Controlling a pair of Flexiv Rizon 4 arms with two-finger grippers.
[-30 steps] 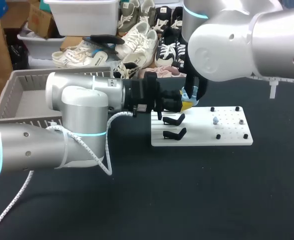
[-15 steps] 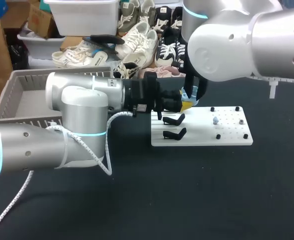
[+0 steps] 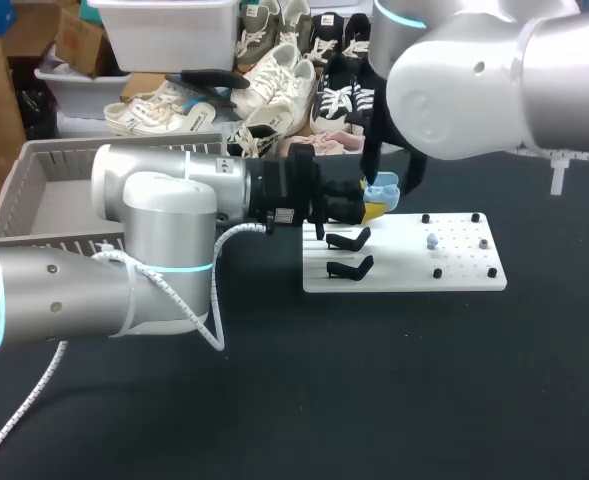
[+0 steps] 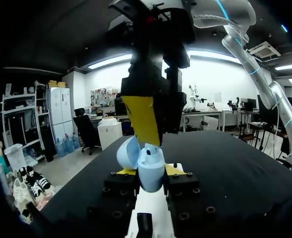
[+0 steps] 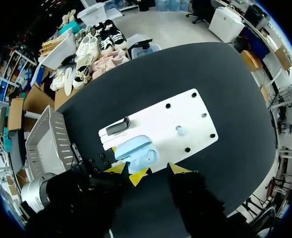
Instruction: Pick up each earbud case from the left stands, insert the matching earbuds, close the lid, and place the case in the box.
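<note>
Two arms meet at upper centre of the head view. Left arm enters from the frame's left, reaching level over the black surface (image 3: 274, 400). The left claw (image 3: 372, 207) is clamped on the pale blue earbud case (image 3: 381, 187), one yellow tip each side, lid flipped open, opening facing up. Likely it is held as a fixture so the other arm can load it.

Right arm drops in from upper right. The right claw (image 5: 158, 172) sits directly above the case, tips spread wide, nothing gripped between them.

Grey box (image 3: 34, 190) at upper left looks meant for the finished case. White board (image 3: 404, 270) lies centre-right, just below the held case. Two black stands (image 3: 349, 240) on its left part are bare. One small pale earbud (image 3: 431, 241) sits among the board's pegs, apart from the case.

Judgement: insertion step, lid not yet closed.
</note>
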